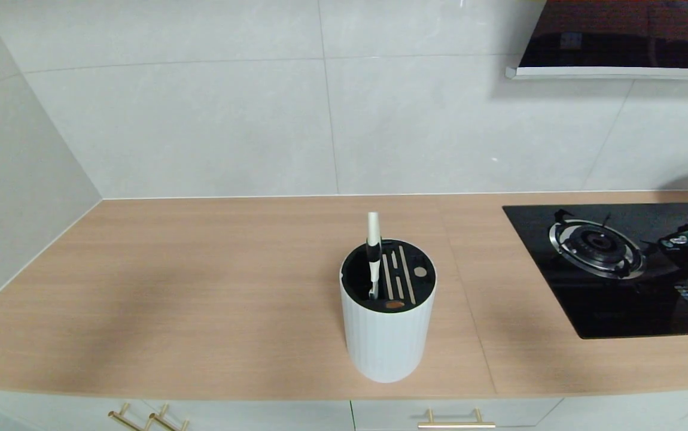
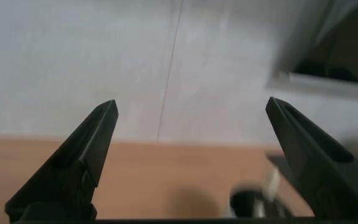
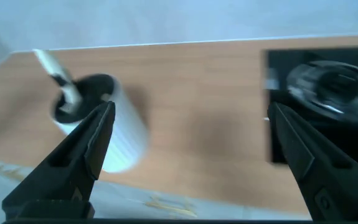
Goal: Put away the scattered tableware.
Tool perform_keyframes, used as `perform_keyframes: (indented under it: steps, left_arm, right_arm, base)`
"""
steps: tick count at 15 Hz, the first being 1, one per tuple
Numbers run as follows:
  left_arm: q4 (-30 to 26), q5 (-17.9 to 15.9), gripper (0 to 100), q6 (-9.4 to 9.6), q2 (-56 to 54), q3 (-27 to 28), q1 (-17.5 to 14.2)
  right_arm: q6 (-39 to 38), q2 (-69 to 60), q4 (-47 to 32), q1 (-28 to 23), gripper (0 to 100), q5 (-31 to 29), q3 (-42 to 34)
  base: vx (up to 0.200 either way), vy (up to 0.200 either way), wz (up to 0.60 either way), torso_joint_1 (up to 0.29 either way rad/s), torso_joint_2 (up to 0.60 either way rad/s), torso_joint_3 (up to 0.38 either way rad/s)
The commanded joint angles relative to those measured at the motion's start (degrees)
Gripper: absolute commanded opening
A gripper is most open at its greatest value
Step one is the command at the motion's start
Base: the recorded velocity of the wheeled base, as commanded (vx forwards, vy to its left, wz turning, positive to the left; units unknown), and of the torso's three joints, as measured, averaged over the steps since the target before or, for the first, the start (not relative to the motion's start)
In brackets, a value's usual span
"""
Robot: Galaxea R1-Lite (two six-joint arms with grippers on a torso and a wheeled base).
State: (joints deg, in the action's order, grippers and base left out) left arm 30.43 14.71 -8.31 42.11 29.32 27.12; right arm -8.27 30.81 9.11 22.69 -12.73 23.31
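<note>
So, utensil [image 1: 373,251]: white-handled, standing in the open compartment of the holder [image 1: 387,335], on the robot's left side of its black top
Holder: white ribbed cylinder on the counter [image 1: 200,287], well apart from the hob [image 1: 613,299]
Axis: long axis close to vertical; handle end up and clear of the rim, working end down, hidden inside
Left claw [image 2: 191,102]: fingers spread wide, nothing between them
Right claw [image 3: 191,106]: likewise wide apart, empty
Risk: handle juts above a tall, narrow holder; an arm sweeping low across could clip it and, I judge, lever the utensil out or topple the holder
</note>
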Motion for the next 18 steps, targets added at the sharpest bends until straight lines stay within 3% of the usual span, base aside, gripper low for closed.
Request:
perform_keyframes:
  steps: [1, 4, 6, 7, 9, 10, 12, 14, 15, 16, 18]
  left_arm:
    - [-20.58, -7.51, 100, -5.13, -25.49, -1.46, -10.69]
    - [-22.08, -9.26, 100, -4.96, -30.68, -2.60, -15.00]
    - [-23.22, -9.26, 100, -4.61, -35.95, -5.50, -18.95]
    - [-23.04, -7.77, 100, -4.43, -36.57, -7.96, -20.27]
    - [-22.52, -0.92, 100, -4.52, -36.57, -9.46, -20.88]
    - [-22.52, -0.83, 100, -4.08, -36.92, -9.98, -23.43]
    - [-24.19, -5.31, 100, -1.09, -42.02, -13.23, -27.21]
    - [-21.46, -4.17, 100, 1.28, -42.11, -22.55, -27.39]
    - [-18.74, -4.61, 100, 3.92, -42.11, -27.74, -27.39]
    - [-19.71, -4.96, 100, 6.47, -42.11, -29.32, -27.39]
    - [-25.15, -6.98, 100, 5.94, -42.11, -29.23, -27.39]
  right_arm:
    - [1.23, -18.59, -10.86, -7.39, 100, 1.13, 0.16]
    - [1.94, -25.18, -18.95, -10.29, 100, 0.60, 1.30]
    - [1.67, -25.00, -19.04, -14.25, 100, -0.63, 0.51]
    - [1.76, -24.92, -18.95, -16.27, 100, -0.54, 0.51]
    - [1.76, -25.80, -19.04, -19.43, 100, -0.37, 0.07]
    - [1.85, -28.78, -19.74, -22.16, 100, 0.86, -0.72]
    - [1.59, -30.72, -20.80, -22.69, 100, 1.30, -4.68]
    - [1.41, -30.72, -19.74, -22.69, 100, -2.74, -9.60]
    - [1.41, -30.72, -17.63, -22.69, 100, -2.92, -10.83]
    - [1.59, -30.72, -15.08, -22.69, 100, -2.74, -12.50]
    - [1.94, -30.72, -11.66, -22.69, 100, -2.48, -16.54]
  base:
    - [0.000, 0.000, 0.00, 0.000, 0.00, 0.000]
    - [0.000, 0.000, 0.00, 0.000, 0.00, 0.000]
    - [0.000, 0.000, 0.00, 0.000, 0.00, 0.000]
    - [0.000, 0.000, 0.00, 0.000, 0.00, 0.000]
    - [0.000, 0.000, 0.00, 0.000, 0.00, 0.000]
    - [0.000, 0.000, 0.00, 0.000, 0.00, 0.000]
    - [0.000, 0.000, 0.00, 0.000, 0.00, 0.000]
    - [0.000, 0.000, 0.00, 0.000, 0.00, 0.000]
    - [0.000, 0.000, 0.00, 0.000, 0.00, 0.000]
    - [0.000, 0.000, 0.00, 0.000, 0.00, 0.000]
    - [0.000, 0.000, 0.00, 0.000, 0.00, 0.000]
